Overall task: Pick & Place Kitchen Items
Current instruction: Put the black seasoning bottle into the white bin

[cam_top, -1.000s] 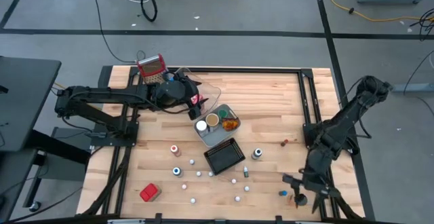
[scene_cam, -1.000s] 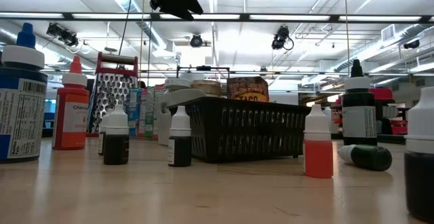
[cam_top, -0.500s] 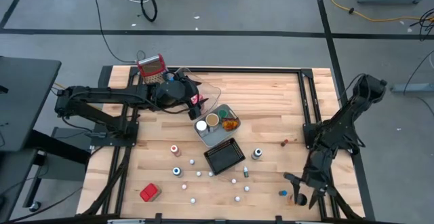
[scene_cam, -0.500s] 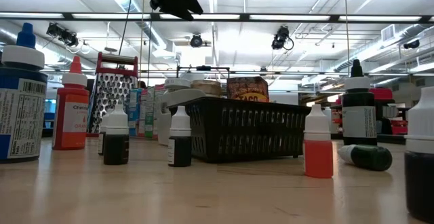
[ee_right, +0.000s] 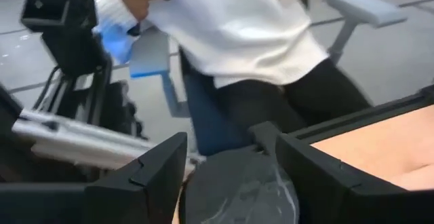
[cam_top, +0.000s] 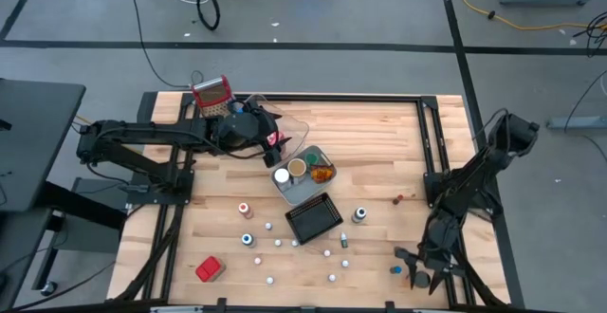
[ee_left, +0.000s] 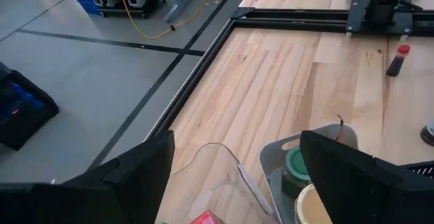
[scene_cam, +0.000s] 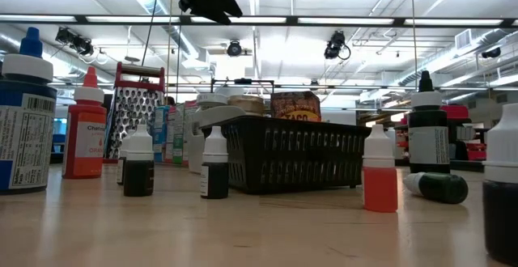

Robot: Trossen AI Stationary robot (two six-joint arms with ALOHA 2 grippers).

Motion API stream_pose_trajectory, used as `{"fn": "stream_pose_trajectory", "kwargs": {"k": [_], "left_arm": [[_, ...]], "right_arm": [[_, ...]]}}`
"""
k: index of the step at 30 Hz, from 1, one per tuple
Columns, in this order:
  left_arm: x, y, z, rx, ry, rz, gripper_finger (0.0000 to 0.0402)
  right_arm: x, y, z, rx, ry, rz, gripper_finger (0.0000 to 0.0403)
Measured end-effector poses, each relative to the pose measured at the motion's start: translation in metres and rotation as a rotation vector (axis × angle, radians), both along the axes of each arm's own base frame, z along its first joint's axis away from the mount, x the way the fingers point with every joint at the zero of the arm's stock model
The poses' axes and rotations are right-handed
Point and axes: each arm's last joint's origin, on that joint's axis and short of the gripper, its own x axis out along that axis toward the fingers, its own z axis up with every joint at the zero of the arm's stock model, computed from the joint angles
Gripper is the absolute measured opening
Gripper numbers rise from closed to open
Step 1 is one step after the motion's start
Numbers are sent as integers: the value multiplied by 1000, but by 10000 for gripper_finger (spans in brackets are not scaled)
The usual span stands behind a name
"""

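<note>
Right gripper (cam_top: 420,273) hung jaws apart at the bench's (cam_top: 379,142) near-right corner over a round dark-lidded container (cam_top: 396,269); closing off-centre could tip it over the edge; left gripper (cam_top: 278,138) waited wide open above the clear tray (cam_top: 296,131).

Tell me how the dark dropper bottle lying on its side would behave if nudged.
The dark dropper bottle is round and lies flat, so it would likely roll. It looks small, probably light. Its smooth wall may slip between fingers.
</note>
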Motion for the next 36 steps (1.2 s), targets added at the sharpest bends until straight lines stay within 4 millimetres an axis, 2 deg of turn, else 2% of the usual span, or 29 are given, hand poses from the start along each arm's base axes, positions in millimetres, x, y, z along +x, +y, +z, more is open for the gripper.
{"fn": "stream_pose_trajectory", "kwargs": {"k": [4,13,20,25,29,33,36], "left_arm": [[0,0,0,0,0,0,327],[0,0,0,0,0,0,327],[0,0,0,0,0,0,327],[0,0,0,0,0,0,327],[0,0,0,0,-1,0,327],[0,0,0,-1,-1,-3,327],[0,0,0,-1,-1,-2,327]], "right_arm": [[-2,6,-3,6,-34,36,226],[-1,7,-9,-34,-57,-9,200],[1,8,-4,19,-63,-31,207],[6,5,13,150,-82,-57,199],[9,-3,35,277,-111,-92,200],[11,-15,56,354,-240,-123,208],[16,-26,69,379,-379,-216,200]]}}
